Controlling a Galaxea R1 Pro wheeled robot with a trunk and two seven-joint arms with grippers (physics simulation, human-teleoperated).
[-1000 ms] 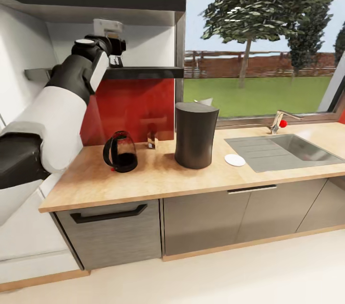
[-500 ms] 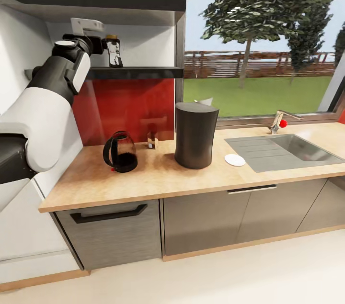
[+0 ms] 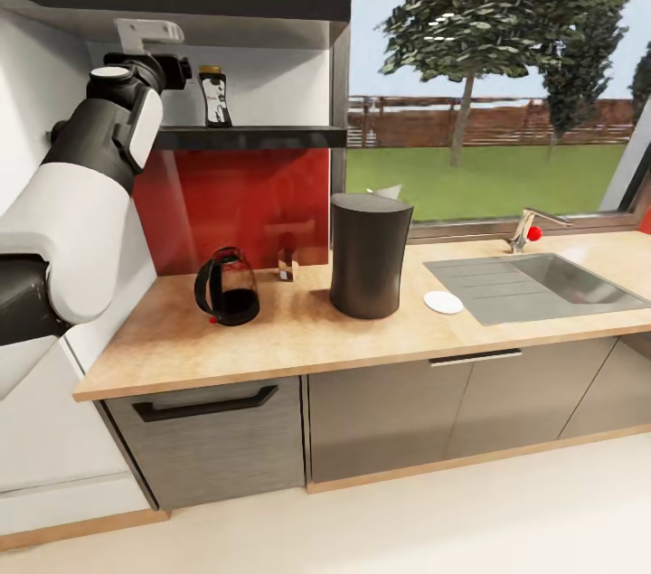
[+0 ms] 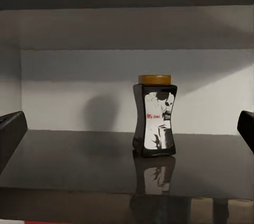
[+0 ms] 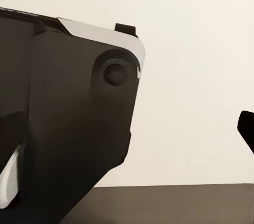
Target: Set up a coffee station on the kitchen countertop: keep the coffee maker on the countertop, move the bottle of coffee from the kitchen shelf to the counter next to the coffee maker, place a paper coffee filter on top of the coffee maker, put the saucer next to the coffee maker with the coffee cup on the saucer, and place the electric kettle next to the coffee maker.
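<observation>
Reaching up at the dark kitchen shelf [image 3: 253, 137], the left gripper [image 3: 181, 70] hangs just beside the dark hourglass-shaped coffee bottle with amber lid [image 3: 214, 96], jaws wide, nothing held; bottle upright on the shelf. On the wooden desk [image 3: 298, 334], near the back edge: dark glass electric kettle [image 3: 227, 287], tall black cylindrical coffee maker [image 3: 368, 254], small white round saucer [image 3: 443, 302] beside the steel sink [image 3: 533, 283]. Right jaws: cannot tell.

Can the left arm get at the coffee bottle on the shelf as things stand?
Probably yes. The left gripper is at shelf height beside the bottle, open, its fingers still short of it, with nothing between.
</observation>
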